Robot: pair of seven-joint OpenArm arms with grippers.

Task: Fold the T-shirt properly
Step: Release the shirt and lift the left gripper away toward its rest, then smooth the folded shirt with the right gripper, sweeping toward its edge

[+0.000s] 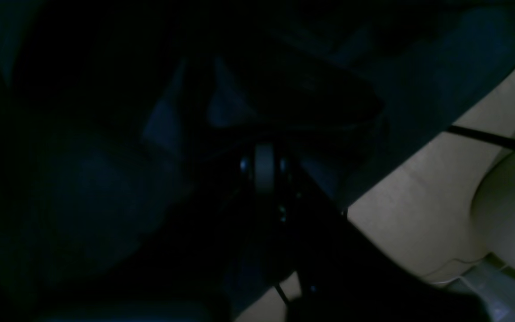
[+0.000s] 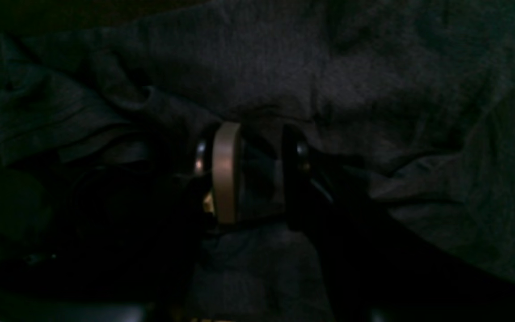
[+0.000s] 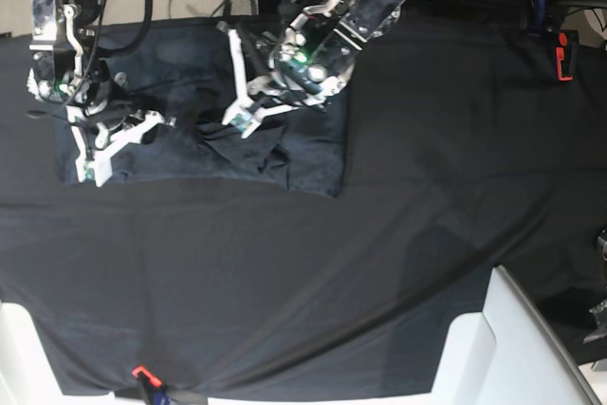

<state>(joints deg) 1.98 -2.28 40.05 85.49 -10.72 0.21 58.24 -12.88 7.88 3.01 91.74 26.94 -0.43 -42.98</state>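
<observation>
Both grippers sit over the crumpled dark charcoal-grey knit T-shirt (image 3: 285,154), which lies bunched toward the far left part of the smooth black tablecloth (image 3: 427,187) in my base view. Much is hard for me to read: the left wrist view is nearly black, and I make out only a pale pad and dark cloth around it, with a strip of cream floor (image 1: 418,214) and a black cable (image 1: 494,139) past the cloth's edge. I cannot see there whether any fabric is pinched. The left gripper (image 3: 244,120) has its jaws fully together, tips down on the shirt's wrinkled left end. The right gripper (image 2: 253,174) stands narrowly parted, a beige pad on one finger (image 2: 226,172) and a dark one opposite, with nothing caught between them. In the base view it sits over the shirt's right part, away from the cloth's left border. The shirt's near edge runs roughly straight, and the tablecloth spreads broadly toward me and to the right. White panels (image 3: 493,348) frame the near corners.
</observation>
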